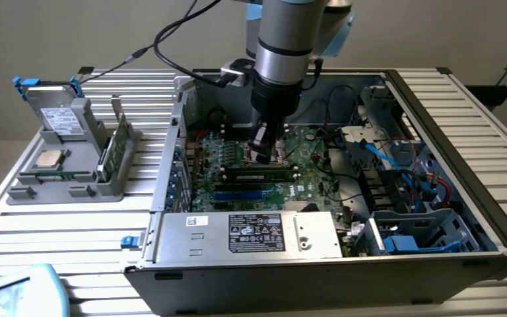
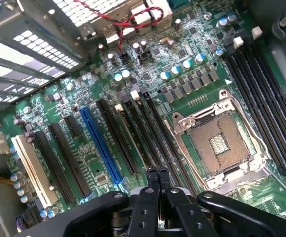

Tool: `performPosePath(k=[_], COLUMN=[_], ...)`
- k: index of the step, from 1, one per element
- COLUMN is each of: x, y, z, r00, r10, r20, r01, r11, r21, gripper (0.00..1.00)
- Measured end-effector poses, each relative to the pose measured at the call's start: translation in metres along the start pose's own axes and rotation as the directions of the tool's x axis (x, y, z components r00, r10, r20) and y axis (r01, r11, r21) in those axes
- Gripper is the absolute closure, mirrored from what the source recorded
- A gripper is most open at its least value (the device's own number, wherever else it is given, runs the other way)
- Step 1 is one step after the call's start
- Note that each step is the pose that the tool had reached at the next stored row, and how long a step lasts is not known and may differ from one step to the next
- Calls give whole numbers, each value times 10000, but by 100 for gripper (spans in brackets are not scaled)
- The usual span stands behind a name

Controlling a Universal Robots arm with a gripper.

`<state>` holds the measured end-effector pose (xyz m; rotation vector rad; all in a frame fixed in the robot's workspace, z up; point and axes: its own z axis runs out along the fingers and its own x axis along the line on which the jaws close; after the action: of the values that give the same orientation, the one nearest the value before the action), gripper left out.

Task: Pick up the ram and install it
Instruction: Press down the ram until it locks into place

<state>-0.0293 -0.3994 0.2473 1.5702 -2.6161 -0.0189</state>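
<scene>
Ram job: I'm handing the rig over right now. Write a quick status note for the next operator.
Gripper: shut, nothing between the fingertips, inside the open case low over the motherboard.
Ram: lying along a black slot on the motherboard, right by the gripper's tip.
Done: the ram is off the grey holder and in the slot.
Left: check that it is fully seated; I cannot tell from these views.

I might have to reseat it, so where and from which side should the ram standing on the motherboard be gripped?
Probably best to grip the ram by its exposed upper long edge, near mid-length, coming straight down from above with a finger pad on each flat face. It stands on edge on the motherboard with its lower edge buried, and the neighbouring slots crowd a sideways approach.
</scene>
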Motion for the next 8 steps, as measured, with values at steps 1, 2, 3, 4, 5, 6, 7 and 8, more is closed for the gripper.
performPosePath(k=[1, 2, 3, 4, 5, 6, 7, 8], x=[0, 0, 0, 0, 0, 0, 0, -1], y=[0, 0, 0, 0, 0, 0, 0, 0], z=[1, 2, 3, 4, 5, 6, 8, 9], r00=[9999, 9995, 9988, 9979, 9967, 9953, 9936, 9916], r10=[162, 317, 484, 644, 805, 965, 1126, 1294], r20=[9, 17, 27, 35, 44, 51, 60, 68], r01=[-162, -317, -484, -644, -805, -965, -1125, -1293], r11=[9999, 9995, 9988, 9979, 9967, 9953, 9936, 9916], r21=[-11, -23, -35, -47, -59, -71, -84, -97], gripper=[90, 90, 90, 90, 90, 90, 90, 90])
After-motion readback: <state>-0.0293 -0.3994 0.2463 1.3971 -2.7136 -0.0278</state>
